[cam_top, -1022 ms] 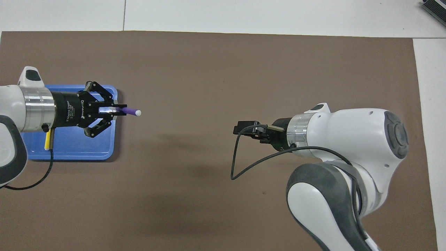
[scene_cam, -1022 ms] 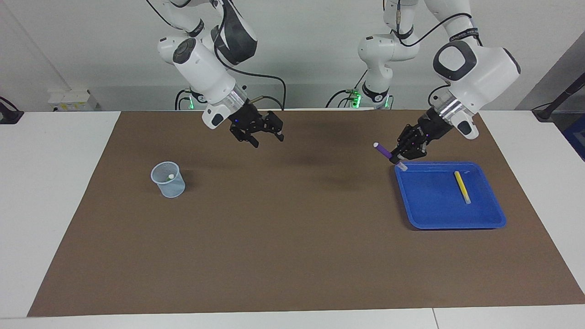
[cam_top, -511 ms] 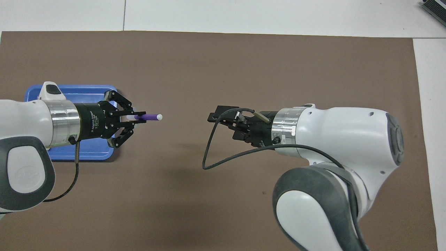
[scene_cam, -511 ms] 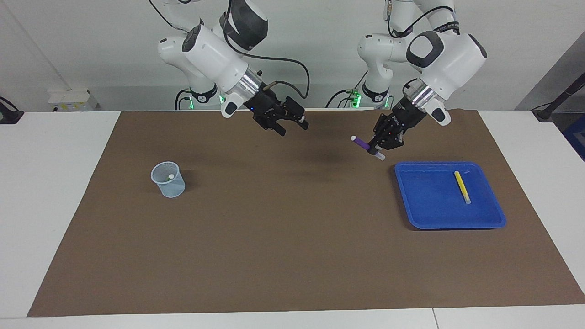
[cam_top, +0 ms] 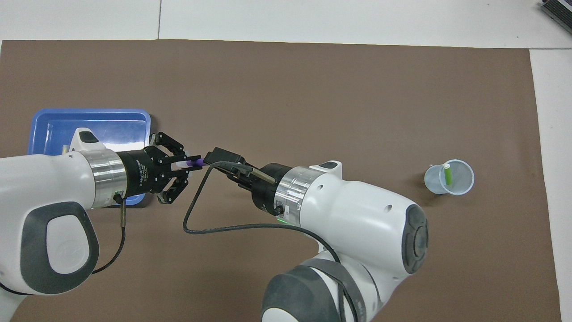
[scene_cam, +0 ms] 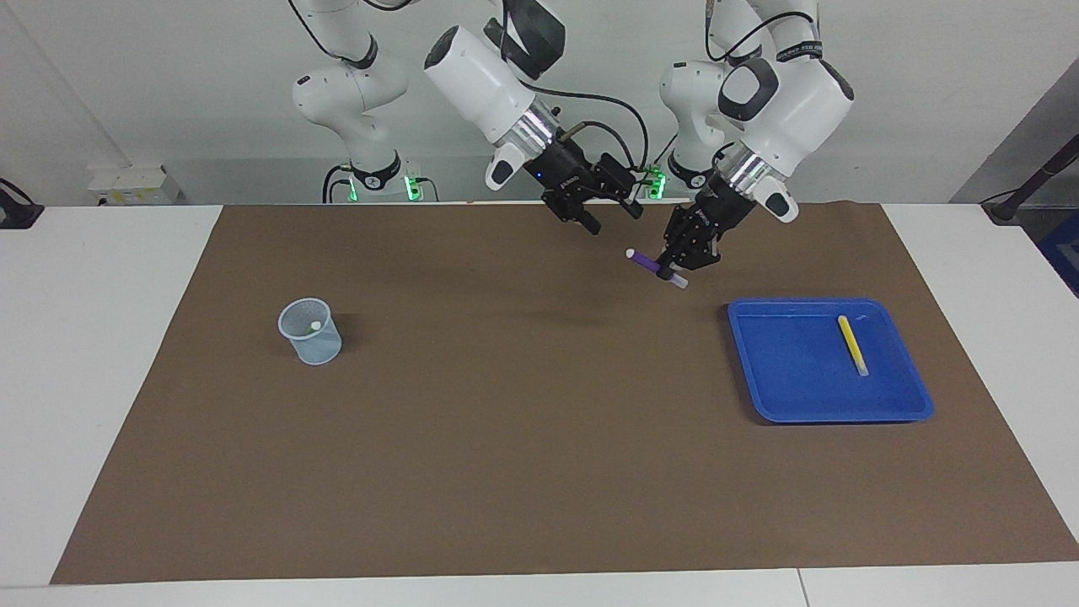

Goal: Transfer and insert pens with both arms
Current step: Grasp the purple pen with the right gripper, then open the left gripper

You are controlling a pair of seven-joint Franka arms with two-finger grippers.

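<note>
My left hand (scene_cam: 674, 268) holds the purple pen (scene_cam: 647, 261) tight up over the desk (scene_cam: 539, 472) while my right hand (scene_cam: 609, 211) waits wide open beside it, so next I pass it across.

Mat (scene_cam: 539, 472) lay on the table (scene_cam: 101, 354). Tray (scene_cam: 784, 396) sat toward the left arm's end, one pen (scene_cam: 852, 345) in it. Cup (scene_cam: 311, 331) stood toward the right arm's end, another pen (cam_top: 447, 173) upright in it. Third pen (scene_cam: 651, 265) hung above the mat in the left gripper (scene_cam: 679, 266), between tray and cup, right gripper (scene_cam: 610, 212) just beside.
</note>
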